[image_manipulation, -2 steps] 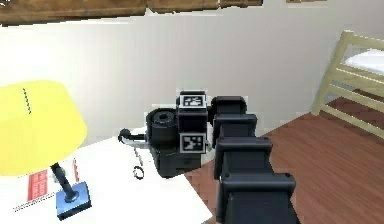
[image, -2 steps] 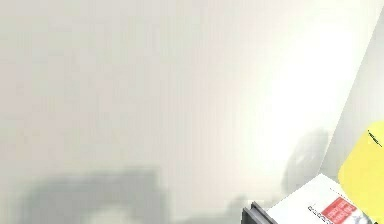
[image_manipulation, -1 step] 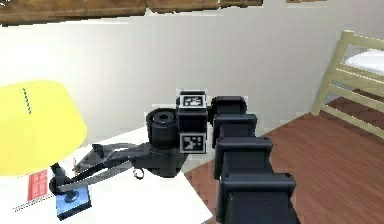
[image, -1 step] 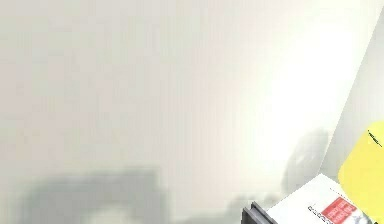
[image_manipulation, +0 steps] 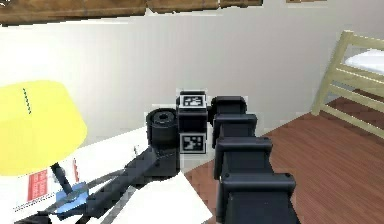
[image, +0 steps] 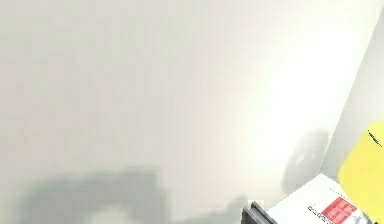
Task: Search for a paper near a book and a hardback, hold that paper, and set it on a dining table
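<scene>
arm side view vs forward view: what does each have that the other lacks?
Arm side view: dark square arm bar, dark two-finger gripper, pale wooden bed frame, reddish wood floor, blue lamp base. Forward view: dark sliver at the bottom edge, too small to name. Both: yellow lampshade, white tabletop, red-and-white printed sheet, off-white wall.

Extends the dark arm (image_manipulation: 247,165) up from the arm side view's bottom edge; angles the jaws down and leftward beside two white marker squares (image_manipulation: 192,120).
</scene>
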